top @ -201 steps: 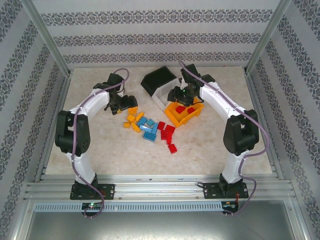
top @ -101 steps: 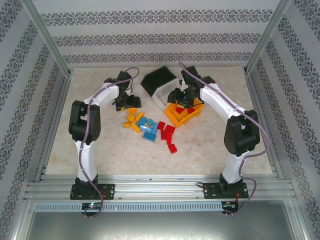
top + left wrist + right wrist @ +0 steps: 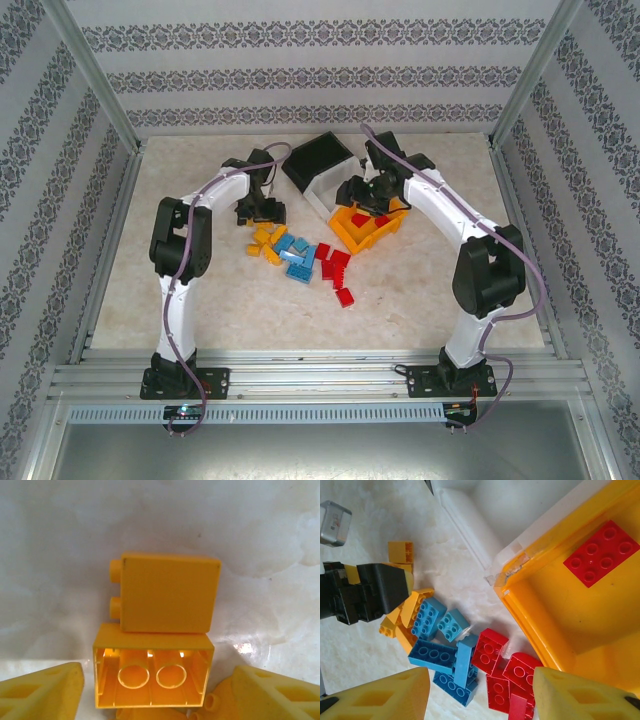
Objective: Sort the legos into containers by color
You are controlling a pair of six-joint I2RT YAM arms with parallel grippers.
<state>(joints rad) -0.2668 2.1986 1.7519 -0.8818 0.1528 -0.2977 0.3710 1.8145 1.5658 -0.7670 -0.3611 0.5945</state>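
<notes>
My left gripper (image 3: 262, 210) hangs open over the orange-yellow legos (image 3: 265, 238). In the left wrist view a yellow brick (image 3: 152, 672) lies between the fingers (image 3: 42, 692) with its hollow underside showing, and a second yellow brick (image 3: 167, 592) lies just beyond it. Blue legos (image 3: 298, 255) and red legos (image 3: 335, 265) lie beside them. My right gripper (image 3: 365, 195) is open and empty above the orange bin's (image 3: 352, 236) back left edge. That bin (image 3: 560, 615) holds a red brick (image 3: 601, 552). The white bin (image 3: 325, 192) and black bin (image 3: 318, 158) stand behind it.
One red brick (image 3: 345, 296) lies apart, nearer the front. In the right wrist view the left gripper's black body (image 3: 365, 595) sits right beside the yellow bricks and blue bricks. Metal frame posts and patterned walls ring the table (image 3: 450, 300).
The left arm has moved down, bringing its gripper to the far edge of the yellow bricks. The right gripper has hardly moved.
</notes>
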